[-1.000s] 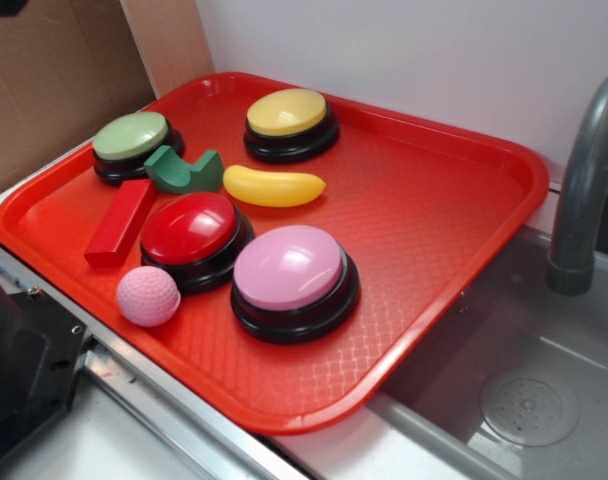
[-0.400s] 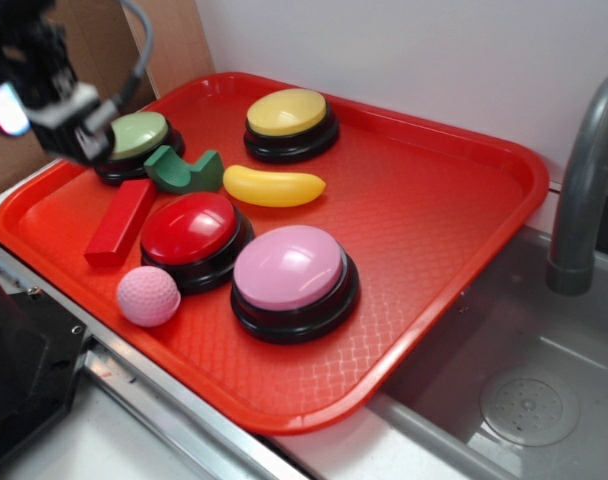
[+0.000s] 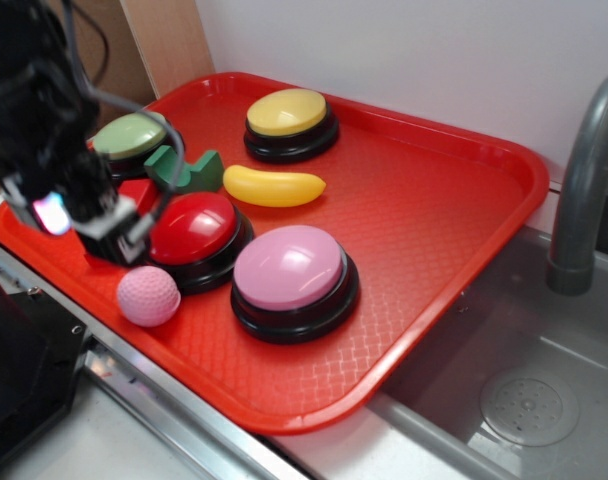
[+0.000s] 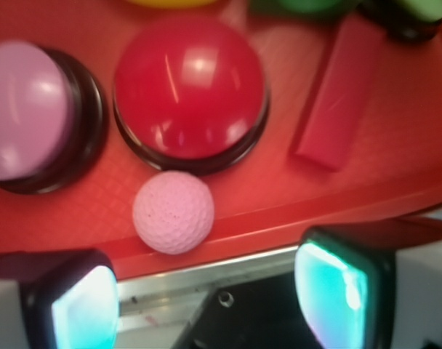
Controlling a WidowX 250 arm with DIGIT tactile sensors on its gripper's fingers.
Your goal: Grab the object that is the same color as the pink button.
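Note:
The small pink golf ball [image 3: 148,296] lies on the red tray [image 3: 434,200] near its front-left edge, just in front of the red-domed button [image 3: 192,228]. It also shows in the wrist view [image 4: 173,212]. The pink button [image 3: 289,268], a pale pink dome on a black base, stands to the ball's right; it also shows in the wrist view [image 4: 21,109]. My gripper [image 3: 109,232] hovers above the tray's left part, just up-left of the ball. In the wrist view the gripper [image 4: 210,298] is open and empty, its glowing pads [image 4: 330,285] wide apart over the tray's edge.
A red block [image 4: 341,94], a green arch block [image 3: 184,170], a yellow banana [image 3: 274,186], a green-domed button [image 3: 132,136] and a yellow-domed button [image 3: 287,112] are on the tray. A sink [image 3: 524,390] with a grey faucet [image 3: 584,180] lies right. A black appliance [image 3: 24,380] sits front-left.
My gripper came into view at the upper left, then moved down and right to hover beside the pink golf ball. The objects on the tray have not moved.

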